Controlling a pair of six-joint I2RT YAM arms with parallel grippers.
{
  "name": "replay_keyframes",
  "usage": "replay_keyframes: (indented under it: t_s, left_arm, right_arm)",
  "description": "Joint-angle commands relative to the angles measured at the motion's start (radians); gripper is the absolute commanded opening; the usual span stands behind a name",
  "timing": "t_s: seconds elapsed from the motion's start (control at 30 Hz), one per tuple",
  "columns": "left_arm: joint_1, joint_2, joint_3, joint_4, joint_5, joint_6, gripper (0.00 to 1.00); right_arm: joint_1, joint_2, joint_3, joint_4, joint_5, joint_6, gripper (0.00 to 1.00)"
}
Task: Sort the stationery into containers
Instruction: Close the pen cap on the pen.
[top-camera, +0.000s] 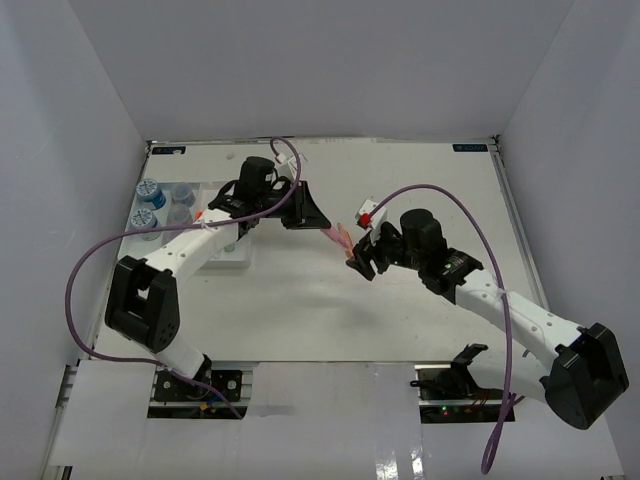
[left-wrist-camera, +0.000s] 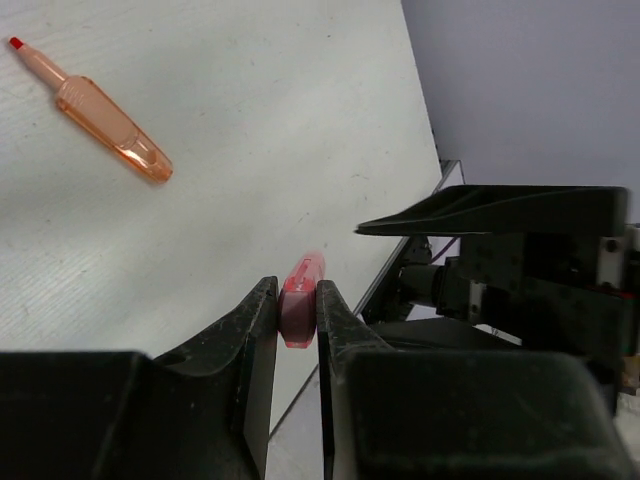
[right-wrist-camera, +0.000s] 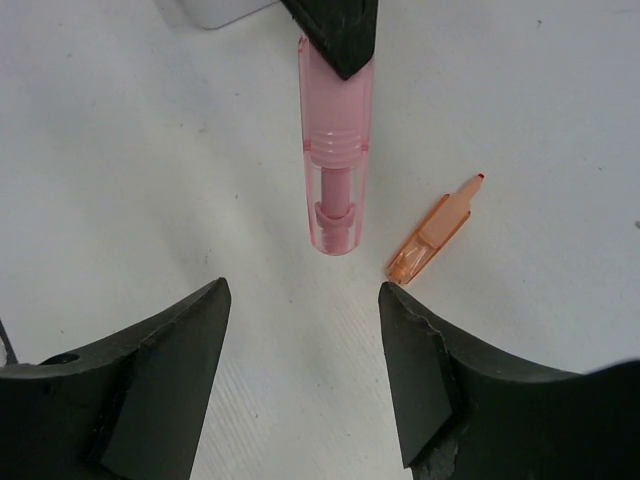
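two markers are out of the tray at this moment, and only one of them is in a grip. your left claw (left-wrist-camera: 296, 292) is pinching the pink marker (right-wrist-camera: 335, 170) by one end, holding it off the table (top-camera: 300, 320) over its middle, with the free end pointing toward your right arm. your right claw (right-wrist-camera: 302, 288) is spread wide just short of that free end, a finger on each side of its line and touching nothing. the orange marker (right-wrist-camera: 430, 235) lies flat on the table just beside the pink one's tip, apart from both claws.

this looks like the handover step for the pink marker. the tray (top-camera: 230, 260) sits by the table's left edge, toward the far-left corner, but your next move is to bring the right claw onto the marker's free end and close it. hold the left claw steady until the right one has a grip, and only then let the left fingers part.

counted from above: one pink marker, one orange marker, one tray, two blue-lidded jars (top-camera: 148, 190) and two clear jars (top-camera: 182, 196), all four jars in the tray's far-left part. your left arm covers much of the tray, so more may lie under it. you have no highlighter in sight in any view.
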Motion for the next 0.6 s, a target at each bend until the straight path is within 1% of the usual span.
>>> replay_keyframes:
  t_s: [0.0, 0.17, 0.37, 0.47, 0.57]
  left_arm:
    - [-0.002, -0.085, 0.052, 0.025, 0.047, -0.023, 0.13]
    - [-0.002, -0.104, 0.066, 0.009, 0.056, -0.044, 0.14]
    - [-0.002, -0.108, 0.053, -0.016, 0.071, -0.064, 0.14]
    - [-0.002, -0.108, 0.056, -0.031, 0.062, -0.063, 0.14]
    - [-0.002, -0.105, 0.058, -0.041, 0.05, -0.058, 0.14]
  right_arm:
    - [0.0, 0.046, 0.02, 0.022, -0.047, -0.016, 0.67]
    - [0.002, 0.13, 0.058, 0.077, -0.042, -0.022, 0.66]
    - [0.002, 0.184, 0.109, 0.123, -0.021, -0.028, 0.62]
    - [0.0, 0.19, 0.121, 0.143, -0.016, -0.029, 0.6]
    - [0.002, 0.184, 0.126, 0.157, -0.028, -0.029, 0.53]
